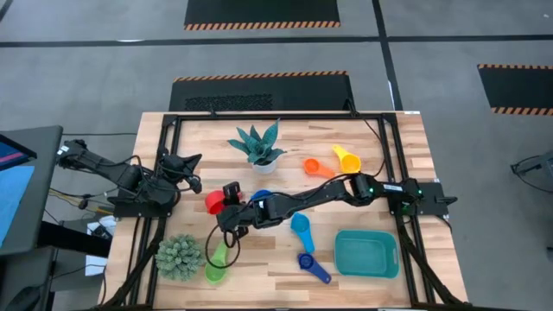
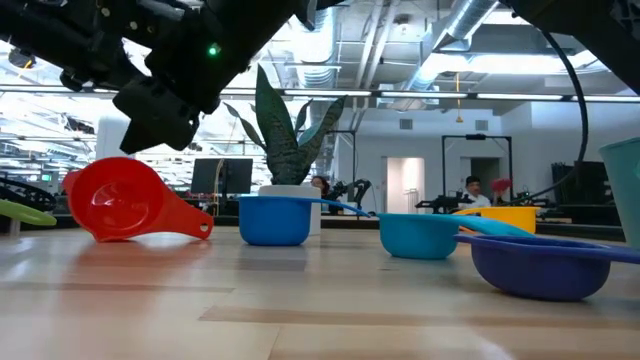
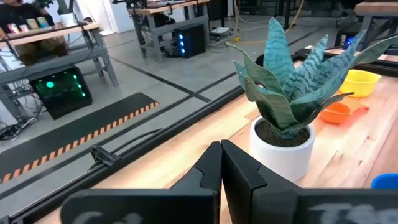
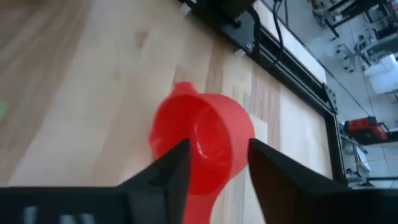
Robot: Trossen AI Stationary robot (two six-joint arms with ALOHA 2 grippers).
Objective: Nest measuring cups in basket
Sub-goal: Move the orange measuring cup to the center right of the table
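On the wooden table (image 1: 285,259), the right arm reaches toward nine o'clock with its pincer (image 1: 226,207) by the red measuring cup (image 1: 213,202), the teal basket (image 1: 366,253) sits at four o'clock, and the left pincer (image 1: 186,164) waits at nine o'clock.

I see the right gripper (image 1: 226,204) hanging just beside the red plastic measuring cup (image 1: 213,202), left of the spiky-leaved potted plant (image 1: 259,145). The teal rectangular plastic basket (image 1: 366,254) sits far right, with the dark blue plastic measuring cup (image 1: 312,266) to its left.
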